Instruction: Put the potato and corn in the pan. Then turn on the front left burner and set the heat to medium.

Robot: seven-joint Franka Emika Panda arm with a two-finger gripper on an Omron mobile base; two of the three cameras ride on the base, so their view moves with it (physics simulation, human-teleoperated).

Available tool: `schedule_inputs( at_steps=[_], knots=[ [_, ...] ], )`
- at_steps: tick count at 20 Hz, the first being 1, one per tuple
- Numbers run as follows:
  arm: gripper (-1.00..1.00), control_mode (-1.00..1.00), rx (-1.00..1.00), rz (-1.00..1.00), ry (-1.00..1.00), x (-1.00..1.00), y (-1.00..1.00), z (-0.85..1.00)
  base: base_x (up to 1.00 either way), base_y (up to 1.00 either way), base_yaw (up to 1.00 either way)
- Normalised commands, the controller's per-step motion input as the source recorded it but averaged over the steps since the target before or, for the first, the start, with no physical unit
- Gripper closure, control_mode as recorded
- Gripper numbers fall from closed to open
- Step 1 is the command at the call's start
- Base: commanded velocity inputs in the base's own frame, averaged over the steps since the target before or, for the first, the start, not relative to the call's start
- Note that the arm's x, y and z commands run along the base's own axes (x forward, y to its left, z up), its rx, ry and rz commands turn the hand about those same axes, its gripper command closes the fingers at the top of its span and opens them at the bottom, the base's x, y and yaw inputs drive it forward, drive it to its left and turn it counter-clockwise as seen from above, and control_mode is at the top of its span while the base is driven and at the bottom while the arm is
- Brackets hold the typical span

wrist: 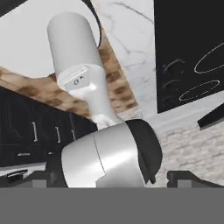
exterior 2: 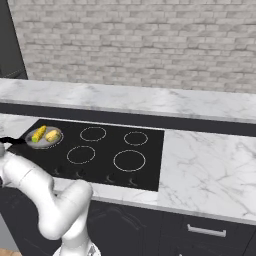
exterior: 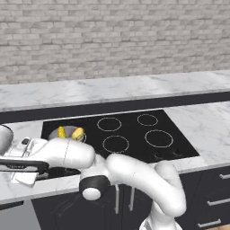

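White-veined marble bench (exterior 2: pixel 210 165) carries a black glass cooktop (exterior 2: pixel 100 150), where the round shiny grey metal pan (exterior 2: pixel 44 141) sits at its left. The right base view shows the bright yellow corn cob (exterior 2: pixel 38 133) and tan-yellow oval potato (exterior 2: pixel 52 135) inside it, while the left base view half hides them behind the arm. Whether the end effector is spread or pressed together, I cannot tell.

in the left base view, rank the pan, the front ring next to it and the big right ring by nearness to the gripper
1. pan, far left, beside the gripper
2. front ring, middle
3. big right ring, right side
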Motion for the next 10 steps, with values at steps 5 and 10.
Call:
schedule_inputs(
  at_steps=[5,10],
  knots=[
    [-1.0,-1.0,-0.16,0.35,0.58,-0.36,-0.03,0.78,0.0,0.0,0.0],
    [-1.0,-1.0,-0.22,0.4,0.73,-0.23,-0.24,0.03,0.0,0.0,0.0]
  ],
)
